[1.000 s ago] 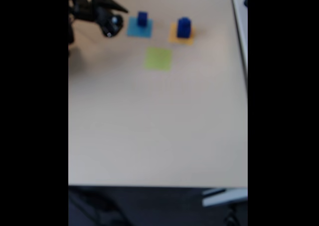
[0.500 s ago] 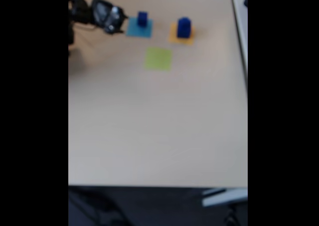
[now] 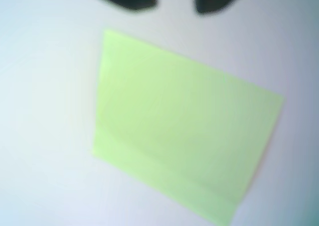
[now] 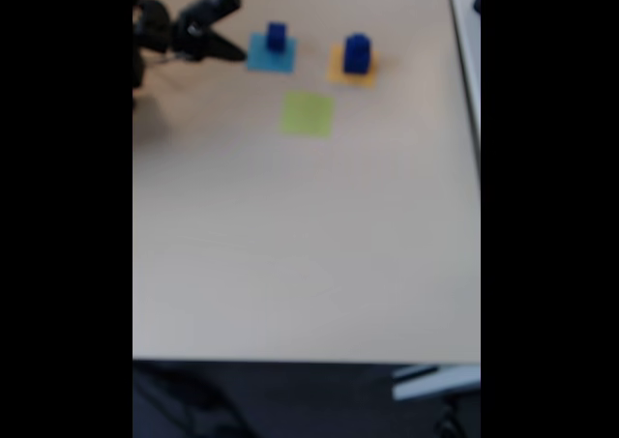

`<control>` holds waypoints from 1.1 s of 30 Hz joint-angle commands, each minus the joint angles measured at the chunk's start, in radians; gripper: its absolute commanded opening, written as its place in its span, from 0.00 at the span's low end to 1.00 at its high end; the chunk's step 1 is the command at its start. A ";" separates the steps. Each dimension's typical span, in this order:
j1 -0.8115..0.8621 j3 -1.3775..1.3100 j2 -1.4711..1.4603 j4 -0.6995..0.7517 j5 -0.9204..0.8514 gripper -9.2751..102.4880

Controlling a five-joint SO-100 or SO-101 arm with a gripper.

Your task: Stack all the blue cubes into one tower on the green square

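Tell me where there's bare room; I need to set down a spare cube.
Free: the table below the green square, itself bare. Crowded: the top strip, with cubes on coloured squares and the nearly closed tool.

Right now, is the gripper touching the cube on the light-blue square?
Apart. The fixed view shows the nearly closed gripper left of the cube, bare light-blue square between them.

The flat yellow-green paper square (image 3: 179, 126) looks matt and thin, with a faint crease near its lower edge in the wrist view. The pale beige tabletop (image 4: 309, 245) appears smooth, with a dull, even sheen. The two dark-blue cubes (image 4: 277, 38) (image 4: 356, 53) look solid and smooth, likely plastic. The black tool (image 4: 237, 22) looks like matt plastic.
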 commanded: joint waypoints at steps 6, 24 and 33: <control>-0.041 0.009 0.026 -0.032 -0.859 0.08; -0.144 0.009 0.026 0.336 -0.877 0.08; -0.187 -0.003 0.025 0.394 -0.982 0.08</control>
